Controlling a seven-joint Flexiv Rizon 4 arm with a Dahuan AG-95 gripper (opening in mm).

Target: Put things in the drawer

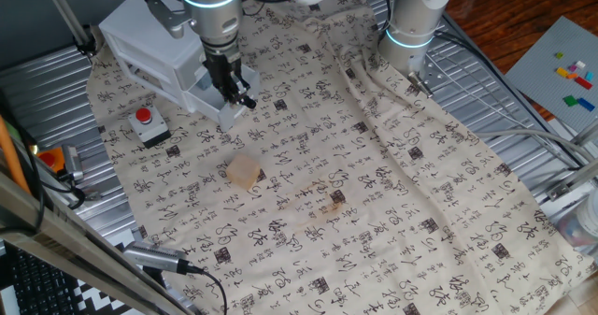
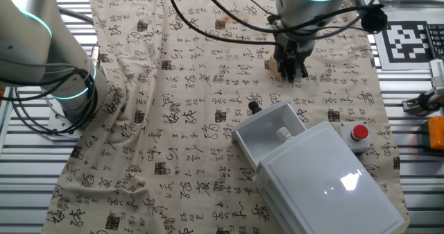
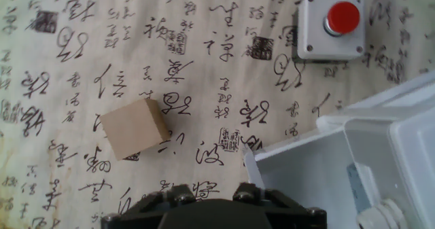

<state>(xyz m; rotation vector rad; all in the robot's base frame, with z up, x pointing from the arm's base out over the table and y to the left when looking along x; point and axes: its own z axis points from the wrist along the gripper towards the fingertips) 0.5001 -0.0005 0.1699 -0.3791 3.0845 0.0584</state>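
Note:
The tan block [image 1: 245,173] lies on the printed cloth, apart from everything; it also shows in the hand view [image 3: 134,128] and peeks out beside the fingers in the other fixed view [image 2: 273,66]. The white cabinet [image 1: 149,46] has its drawer [image 1: 207,98] pulled out, and the drawer shows open in the other fixed view [image 2: 258,119] and at the right of the hand view [image 3: 292,151]. My gripper [image 1: 241,97] hangs over the cloth between the drawer front and the block, nearly closed and empty. Its fingertips [image 3: 168,191] show at the bottom edge.
A grey box with a red button [image 1: 144,118] sits left of the drawer, also in the hand view [image 3: 331,26]. A second arm's base [image 1: 411,30] stands at the back. A small white fitting [image 2: 282,132] sits inside the drawer. Metal slats surround the cloth.

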